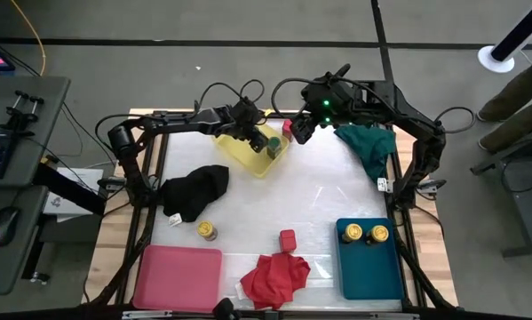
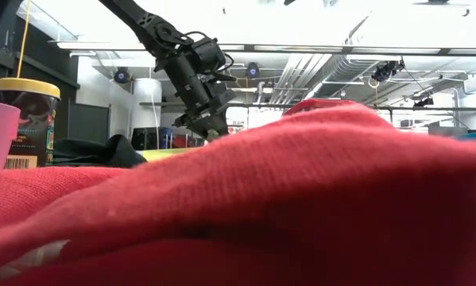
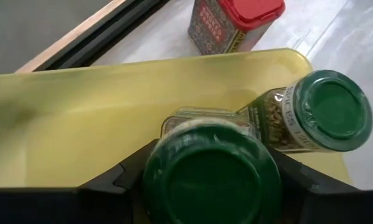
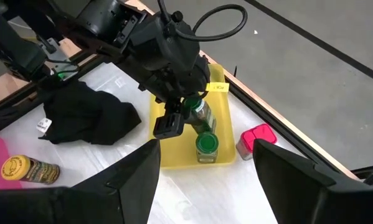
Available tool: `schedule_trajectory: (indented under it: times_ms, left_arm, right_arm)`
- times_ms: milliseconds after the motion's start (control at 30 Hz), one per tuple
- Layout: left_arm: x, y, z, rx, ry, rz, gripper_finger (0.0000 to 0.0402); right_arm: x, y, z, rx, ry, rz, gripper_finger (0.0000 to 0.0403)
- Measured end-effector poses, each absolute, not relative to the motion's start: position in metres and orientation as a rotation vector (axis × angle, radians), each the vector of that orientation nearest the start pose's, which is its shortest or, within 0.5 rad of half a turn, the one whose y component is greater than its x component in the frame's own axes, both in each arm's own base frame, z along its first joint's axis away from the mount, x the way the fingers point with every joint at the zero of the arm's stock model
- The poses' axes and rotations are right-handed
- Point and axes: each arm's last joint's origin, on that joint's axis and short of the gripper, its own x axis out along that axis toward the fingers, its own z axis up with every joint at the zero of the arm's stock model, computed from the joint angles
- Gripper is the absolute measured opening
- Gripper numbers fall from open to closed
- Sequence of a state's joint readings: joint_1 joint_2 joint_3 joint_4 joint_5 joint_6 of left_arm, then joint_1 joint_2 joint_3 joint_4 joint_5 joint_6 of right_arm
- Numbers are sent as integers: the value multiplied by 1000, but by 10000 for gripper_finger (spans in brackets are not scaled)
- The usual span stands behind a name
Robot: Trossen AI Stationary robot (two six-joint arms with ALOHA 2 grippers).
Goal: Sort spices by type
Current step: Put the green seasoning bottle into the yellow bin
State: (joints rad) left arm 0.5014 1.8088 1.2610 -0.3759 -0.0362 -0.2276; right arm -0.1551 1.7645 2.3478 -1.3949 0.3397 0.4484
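Note:
My left gripper [image 1: 253, 133] is over the yellow tray [image 1: 239, 153] at the table's far side, opening around a green-lidded jar [image 3: 211, 177]. A second green-lidded jar [image 3: 317, 112] stands in the tray beside it. A red box [image 1: 288, 127] stands just outside the tray. My right gripper [image 4: 205, 186] is open and empty, high above the table. Two yellow-lidded jars [image 1: 365, 233] stand in the teal tray [image 1: 369, 271]. A third yellow-lidded jar [image 1: 207, 231] and a second red box [image 1: 288, 238] are on the table. My left gripper is letting go of the green-lidded jar between its two fingers, one on each side of the jar just below the lid [image 3: 174, 134]. The fingers come from above, pointing down. The jar's lid faces up, inside the tray; whether its base touches the tray's floor I cannot tell.
A black cloth [image 1: 194, 191] lies at the left, a green cloth [image 1: 368, 142] at the far right and a red cloth [image 1: 274, 276] at the near edge, filling the low view [image 2: 301, 206]. A pink tray [image 1: 178, 276] lies near left.

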Motion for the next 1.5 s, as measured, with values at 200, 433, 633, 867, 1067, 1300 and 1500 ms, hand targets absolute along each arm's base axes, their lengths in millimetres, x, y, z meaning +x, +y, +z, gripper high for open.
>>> schedule_trajectory:
  times_ms: [200,433,633,867,1067,1300,1500]
  left_arm:
    - [333,184,206,-404,860,594,234]
    - [334,184,208,-383,850,585,260]
    - [323,197,252,-346,750,608,262]
    - [292,212,279,-209,786,729,248]
    - [284,224,228,-253,873,740,101]
    - [283,224,206,-334,788,775,7]
    - [288,225,192,-344,804,729,1]
  right_arm:
    - [303,-57,479,349,693,-642,252]
    - [303,-57,479,361,689,-647,252]
    - [302,-58,479,362,688,-649,252]
    - [303,-58,479,364,681,-649,252]
    - [303,-59,479,359,675,-664,252]
    - [303,-59,479,376,668,-674,252]
    - [303,-59,479,376,668,-674,252]
